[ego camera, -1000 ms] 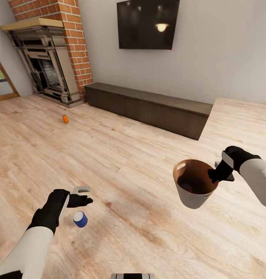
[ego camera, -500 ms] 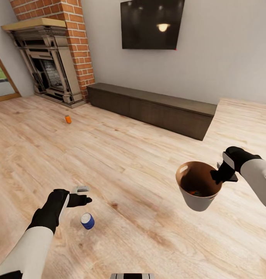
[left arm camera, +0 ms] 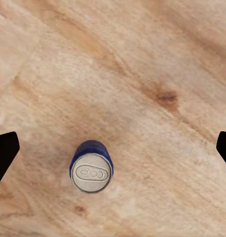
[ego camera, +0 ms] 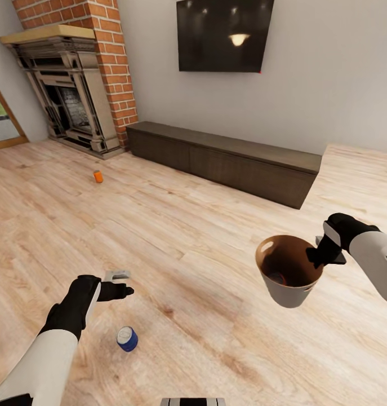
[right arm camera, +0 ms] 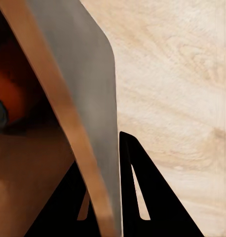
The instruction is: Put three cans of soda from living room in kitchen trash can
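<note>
A dark blue can of soda (ego camera: 127, 339) with a pale grey top (left arm camera: 92, 172) stands upright on the light wood floor. My left gripper (ego camera: 117, 285) hovers above it, open, with the can between and below its fingertips (left arm camera: 4, 153). An orange can of soda (ego camera: 98, 176) stands far off on the floor near the brick fireplace. My right gripper (ego camera: 324, 255) is shut on the rim of the tash can (ego camera: 288, 276), held above the floor. The bucket's grey wall (right arm camera: 88, 94) fills the right wrist view, and something orange-red lies partly hidden inside it.
This is the living room. A brick fireplace (ego camera: 75, 84) stands at the back left, a long dark low cabinet (ego camera: 227, 160) runs along the far wall, and a TV (ego camera: 224, 35) hangs above it. Open wood floor (ego camera: 204, 242) lies between me and them.
The whole picture has shifted, so the camera moved. The blue can now shows lower in the view and nearer my base than the left gripper. Both grippers keep their pose.
</note>
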You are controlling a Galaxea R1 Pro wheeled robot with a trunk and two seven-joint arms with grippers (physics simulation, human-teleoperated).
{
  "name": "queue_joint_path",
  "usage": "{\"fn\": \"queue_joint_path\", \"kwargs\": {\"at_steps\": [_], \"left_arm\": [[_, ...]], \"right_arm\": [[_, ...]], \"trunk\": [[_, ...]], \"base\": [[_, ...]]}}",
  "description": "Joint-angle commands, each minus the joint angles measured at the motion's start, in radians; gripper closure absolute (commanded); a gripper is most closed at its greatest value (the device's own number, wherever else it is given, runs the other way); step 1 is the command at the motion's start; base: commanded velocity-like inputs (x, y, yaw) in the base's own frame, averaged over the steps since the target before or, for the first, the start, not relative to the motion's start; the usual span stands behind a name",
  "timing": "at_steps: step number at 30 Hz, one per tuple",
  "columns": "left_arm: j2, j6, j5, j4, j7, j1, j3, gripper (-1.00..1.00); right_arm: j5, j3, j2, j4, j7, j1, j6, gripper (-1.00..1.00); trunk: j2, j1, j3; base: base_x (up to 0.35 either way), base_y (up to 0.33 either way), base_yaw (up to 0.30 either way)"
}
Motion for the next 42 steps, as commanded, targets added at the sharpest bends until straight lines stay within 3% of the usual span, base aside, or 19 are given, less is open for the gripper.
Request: {"fn": "queue_joint_path", "kwargs": {"at_steps": [1, 19, 24, 28, 34, 42], "left_arm": [[0.000, 0.000, 0.000, 0.000, 0.000, 0.000, 0.000, -1.00], [-0.001, 0.007, 0.003, 0.000, 0.002, 0.000, 0.000, -1.00], [-0.005, 0.008, 0.002, 0.001, 0.009, 0.000, 0.001, -1.00], [-0.032, 0.010, -0.004, 0.006, 0.041, 0.000, 0.001, -1.00], [-0.062, 0.010, 0.006, 0.010, 0.181, 0.000, 0.002, -1.00], [-0.070, 0.009, 0.003, 0.017, 0.205, 0.000, 0.002, -1.00]], "right_arm": [[-0.022, -0.020, 0.000, -0.001, 0.009, -0.001, 0.002, 1.00], [-0.022, -0.021, -0.002, -0.007, 0.009, -0.003, 0.002, 1.00], [-0.022, -0.022, -0.003, 0.010, 0.009, -0.080, 0.002, 1.00], [-0.022, -0.022, -0.001, 0.034, 0.009, -0.129, 0.002, 1.00], [-0.022, -0.022, 0.002, 0.042, 0.009, -0.144, 0.002, 1.00], [-0.022, -0.020, 0.006, 0.041, 0.009, -0.146, 0.002, 1.00]], "trunk": [[0.000, 0.000, 0.000], [0.000, 0.000, -0.002], [-0.035, 0.019, -0.024], [-0.063, 0.034, -0.042], [-0.071, 0.040, -0.074], [-0.073, 0.044, -0.117]], "base": [[0.024, 0.009, 0.000], [0.002, 0.079, 0.000], [0.000, 0.002, 0.000], [0.000, 0.000, 0.000], [0.000, 0.000, 0.000], [0.000, 0.000, 0.000]]}}
